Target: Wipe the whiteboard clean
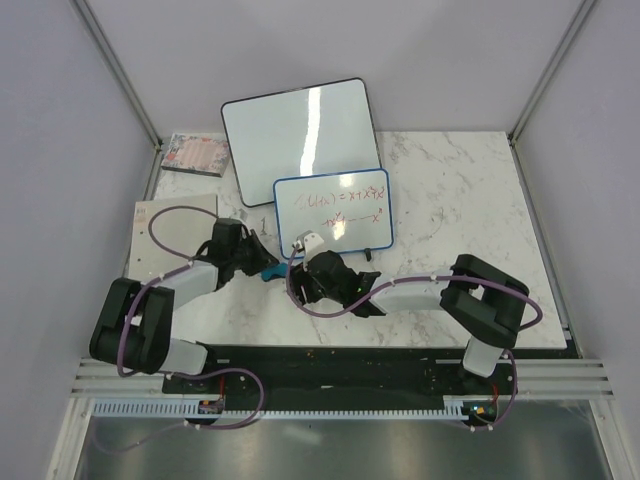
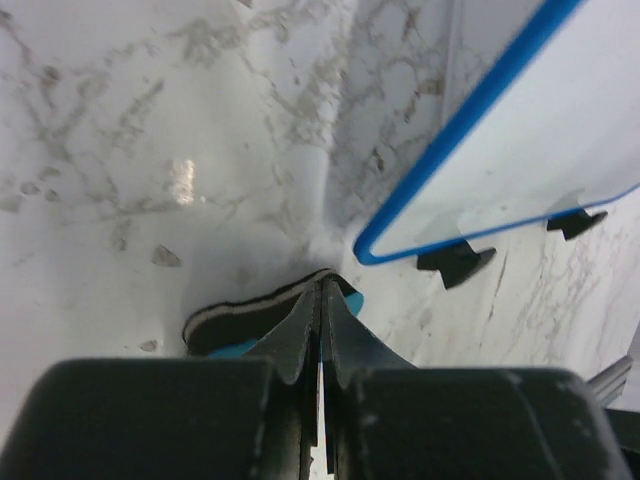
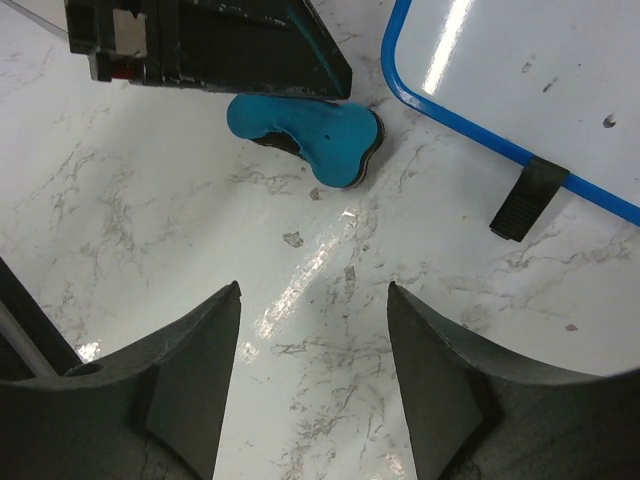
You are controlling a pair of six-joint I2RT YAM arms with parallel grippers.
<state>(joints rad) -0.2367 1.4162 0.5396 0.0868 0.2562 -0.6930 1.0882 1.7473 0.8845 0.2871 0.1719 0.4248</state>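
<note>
The whiteboard (image 1: 335,212), blue-framed with red handwriting, stands on black feet mid-table. It also shows in the left wrist view (image 2: 560,130) and the right wrist view (image 3: 530,70). A blue eraser (image 1: 268,271) with a black felt underside is held tilted in my left gripper just left of the board's near corner (image 3: 310,130). My left gripper (image 1: 258,262) is shut, with its tips (image 2: 322,287) down and the eraser's edge between the fingers. My right gripper (image 1: 303,285) is open and empty (image 3: 313,290) over bare marble, short of the eraser.
A larger blank black-framed whiteboard (image 1: 300,128) leans behind the small board. A flowered card (image 1: 195,153) lies at the back left corner, and a white sheet (image 1: 160,235) at the left edge. The two arms' purple cables loop over the near part of the table.
</note>
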